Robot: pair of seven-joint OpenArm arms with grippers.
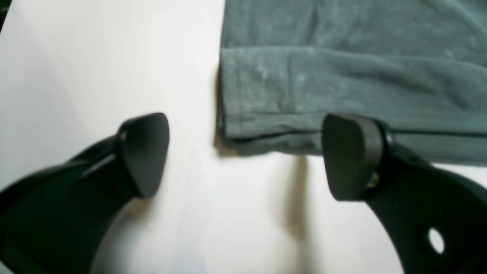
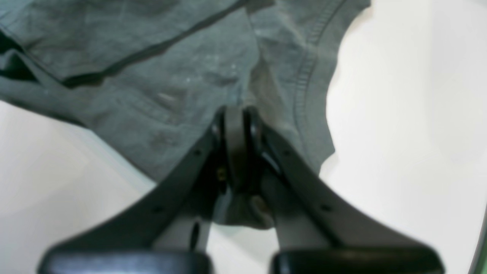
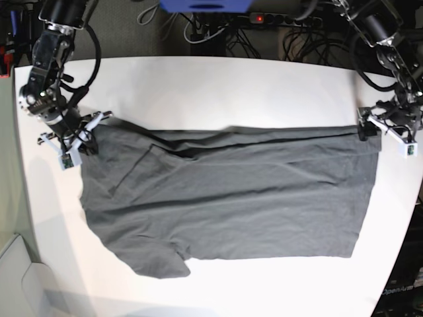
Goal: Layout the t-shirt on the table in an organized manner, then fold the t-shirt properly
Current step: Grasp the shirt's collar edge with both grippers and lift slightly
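The dark grey t-shirt [image 3: 231, 198] lies spread across the white table [image 3: 218, 86], its top part folded over along the far edge and one sleeve at the near left. My right gripper [image 3: 94, 127] is at the shirt's far left corner. In the right wrist view it [image 2: 236, 125] is shut on a bunch of the shirt's cloth [image 2: 152, 76] near a stitched hem. My left gripper [image 3: 367, 130] is at the shirt's far right corner. In the left wrist view it [image 1: 247, 156] is open well above the table [image 1: 95, 76], with the folded shirt corner [image 1: 342, 76] between its fingers.
Cables and a power strip [image 3: 277, 20] lie behind the table's far edge. A pale grey object [image 3: 20, 277] sits off the table's near left. The table's right edge curves close to the left arm [image 3: 390, 39].
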